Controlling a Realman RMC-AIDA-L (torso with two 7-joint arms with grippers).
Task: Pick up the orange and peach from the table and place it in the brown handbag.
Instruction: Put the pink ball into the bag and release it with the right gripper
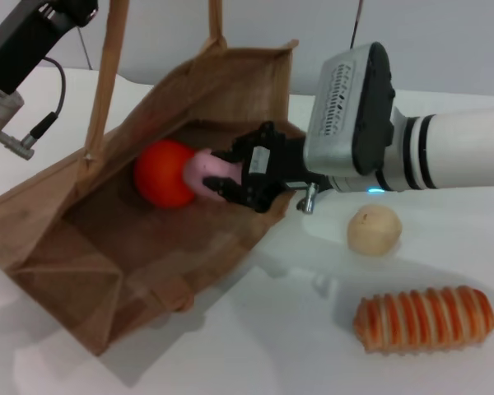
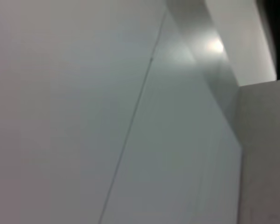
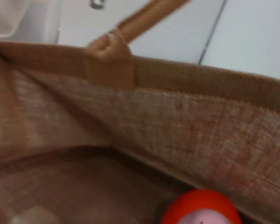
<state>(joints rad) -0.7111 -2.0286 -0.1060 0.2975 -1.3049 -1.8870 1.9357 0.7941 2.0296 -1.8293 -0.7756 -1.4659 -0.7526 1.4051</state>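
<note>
The brown handbag [image 1: 148,263] lies open on the white table, its mouth toward me and its handles held up at the back. The orange [image 1: 163,173] rests inside it against the far wall. My right gripper [image 1: 224,178] reaches in over the bag's right rim and is shut on the pink peach [image 1: 202,168], which touches the orange. The right wrist view shows the woven bag wall [image 3: 186,126], the orange [image 3: 196,205] and a sliver of peach [image 3: 203,219] at the edge. My left arm [image 1: 16,49] is at the top left beside a handle; its gripper is out of view.
A pale beige ball [image 1: 374,229] and a striped orange-and-cream loaf [image 1: 424,319] lie on the table to the right of the bag. The left wrist view shows only a pale wall.
</note>
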